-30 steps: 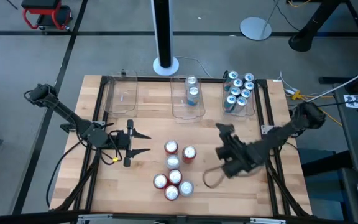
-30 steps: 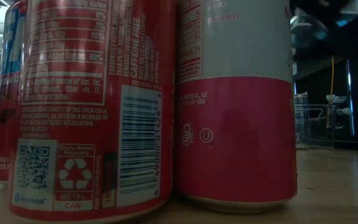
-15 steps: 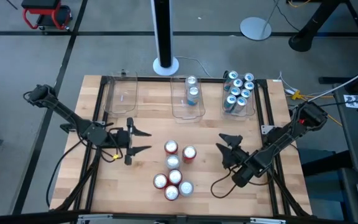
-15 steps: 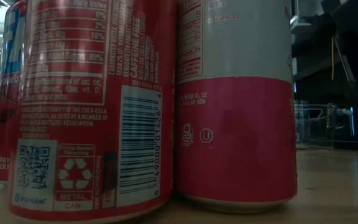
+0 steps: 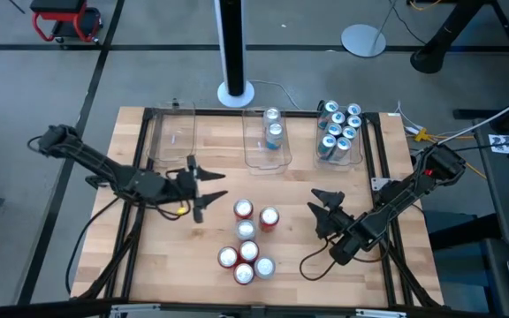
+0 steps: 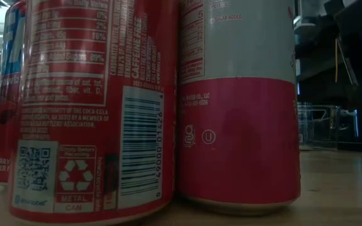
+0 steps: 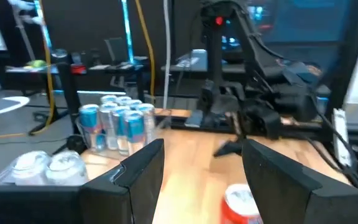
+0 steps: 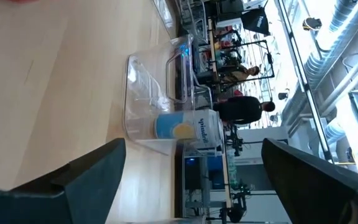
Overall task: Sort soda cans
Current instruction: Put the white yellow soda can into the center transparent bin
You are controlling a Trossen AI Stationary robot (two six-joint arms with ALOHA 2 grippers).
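Note:
Several soda cans (image 5: 246,230), red or silver-and-red, stand upright in a cluster on the wooden table's middle; two of them (image 6: 93,107) fill the low view. My left gripper (image 5: 208,190) hovers open just left of the cluster, pointing level toward it; a red can (image 7: 241,202) shows below and beyond its fingers. My right gripper (image 5: 321,204) stands open right of the cluster, low over the table, with nothing between its fingers. Its wrist view looks at the middle bin (image 8: 160,99) with a blue can (image 8: 185,127) in it.
Three clear bins stand along the far edge. The left one (image 5: 170,132) holds nothing, the middle one (image 5: 268,137) two cans, and the right one (image 5: 338,132) several teal cans. A black frame rail (image 5: 380,168) runs along the table's sides. Bare wood lies between cluster and bins.
My left gripper has moved toward the table's right and far side, closer to the can cluster, rising a little. My right gripper has sunk toward the table and turned, then kept still for the last half second. The cans have not moved.

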